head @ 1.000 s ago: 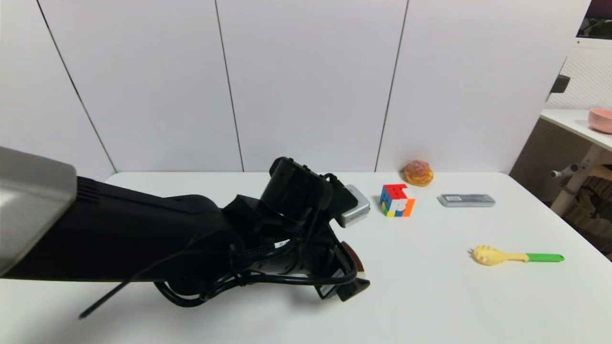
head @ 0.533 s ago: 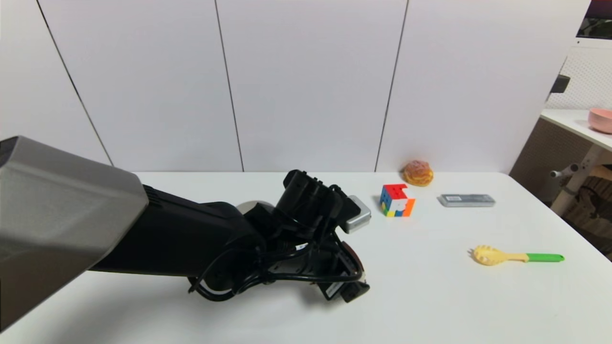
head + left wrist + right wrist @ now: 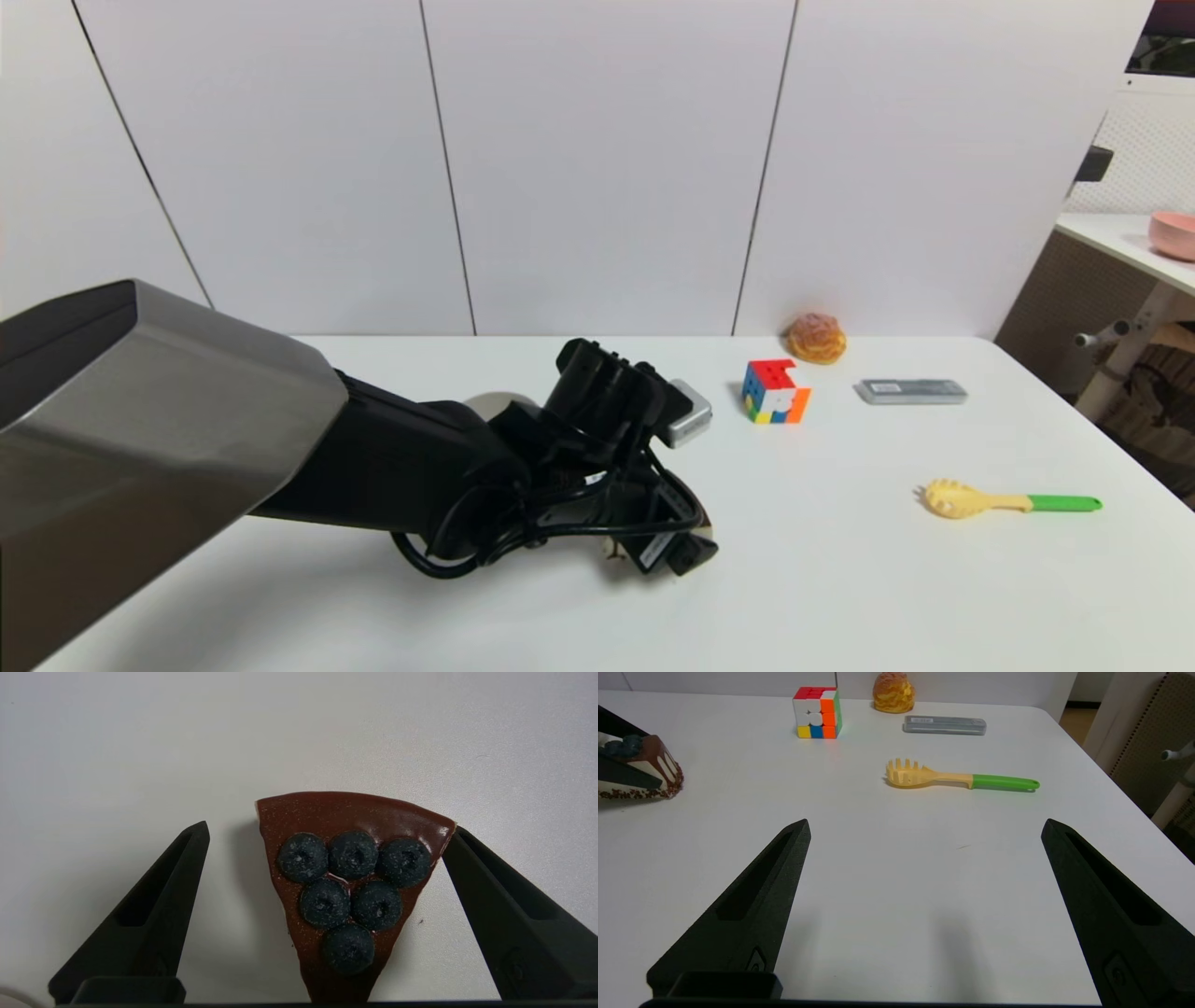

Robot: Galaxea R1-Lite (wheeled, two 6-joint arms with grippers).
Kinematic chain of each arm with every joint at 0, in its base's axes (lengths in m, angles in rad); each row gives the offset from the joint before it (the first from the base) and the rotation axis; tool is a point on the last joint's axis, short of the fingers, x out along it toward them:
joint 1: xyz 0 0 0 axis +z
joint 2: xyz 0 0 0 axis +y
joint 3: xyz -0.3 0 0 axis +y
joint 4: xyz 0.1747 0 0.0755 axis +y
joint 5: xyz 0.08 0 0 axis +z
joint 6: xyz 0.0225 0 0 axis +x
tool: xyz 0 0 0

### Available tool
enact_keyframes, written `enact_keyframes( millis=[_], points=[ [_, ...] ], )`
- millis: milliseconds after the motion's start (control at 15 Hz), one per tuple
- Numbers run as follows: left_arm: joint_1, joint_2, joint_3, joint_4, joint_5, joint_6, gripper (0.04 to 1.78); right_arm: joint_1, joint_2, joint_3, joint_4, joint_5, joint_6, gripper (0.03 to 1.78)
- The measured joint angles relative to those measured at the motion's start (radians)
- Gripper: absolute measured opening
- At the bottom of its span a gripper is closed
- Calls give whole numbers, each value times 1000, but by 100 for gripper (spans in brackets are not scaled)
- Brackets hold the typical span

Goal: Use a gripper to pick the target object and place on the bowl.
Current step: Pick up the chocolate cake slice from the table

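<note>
The cake slice [image 3: 348,891], with a dark chocolate top and several blueberries, lies flat on the white table. My left gripper [image 3: 329,828] is open and low around it. One finger [image 3: 495,905] touches the slice's wide corner; the other finger [image 3: 154,905] stands apart from it. In the head view the left gripper [image 3: 677,551] covers nearly all of the slice. The right wrist view shows the slice's cream, drip-marked side [image 3: 649,772]. The grey-white bowl [image 3: 497,402] peeks out behind the left arm. My right gripper [image 3: 925,823] is open and empty above bare table.
A colour cube [image 3: 775,392], an orange puff pastry [image 3: 816,338] and a flat grey case [image 3: 912,391] sit at the back right. A yellow pasta fork with a green handle [image 3: 1008,501] lies to the right. A pink bowl [image 3: 1173,233] stands on a side table.
My left arm has reached further forward and its gripper has sunk lower over the cake slice, hiding more of it. The bowl's rim has come into view behind the arm.
</note>
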Motion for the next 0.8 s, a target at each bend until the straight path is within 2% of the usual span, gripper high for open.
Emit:
enact_keyframes(
  millis=[467,533,800],
  points=[
    [0,13,3,-1,0,-3,171,0,0,0,0,0,0,171],
    [0,14,3,-1,0,-3,162,0,0,0,0,-1,0,171],
    [-1,19,11,0,0,-3,103,0,0,0,0,-1,0,171]
  ],
)
